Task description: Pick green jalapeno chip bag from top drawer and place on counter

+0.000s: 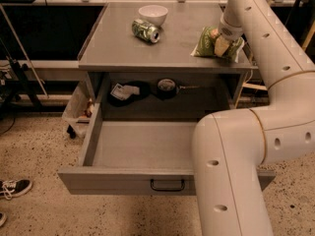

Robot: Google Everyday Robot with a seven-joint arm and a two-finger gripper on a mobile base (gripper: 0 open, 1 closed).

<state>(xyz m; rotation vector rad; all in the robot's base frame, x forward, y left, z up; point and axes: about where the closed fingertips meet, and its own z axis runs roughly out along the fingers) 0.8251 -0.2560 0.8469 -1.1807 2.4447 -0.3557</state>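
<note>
The green jalapeno chip bag (204,44) lies on the surface (147,54) near its right front corner — the gripper (222,45) rests on it, opening to release the bag. Below, the top drawer (123,180) stands open.

A: Bkgd?
B: Speckled beige floor (34,141), sneaker (14,187) lower left. Dark recess (44,31) upper left, pale ledge (44,69) below it.
A: Gripper?
B: The gripper (222,42) is upper right.

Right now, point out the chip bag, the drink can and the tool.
green jalapeno chip bag (203,46), camera view, green left face
drink can (146,31), camera view, side
tool (222,43), camera view, tip, at the bag
</note>
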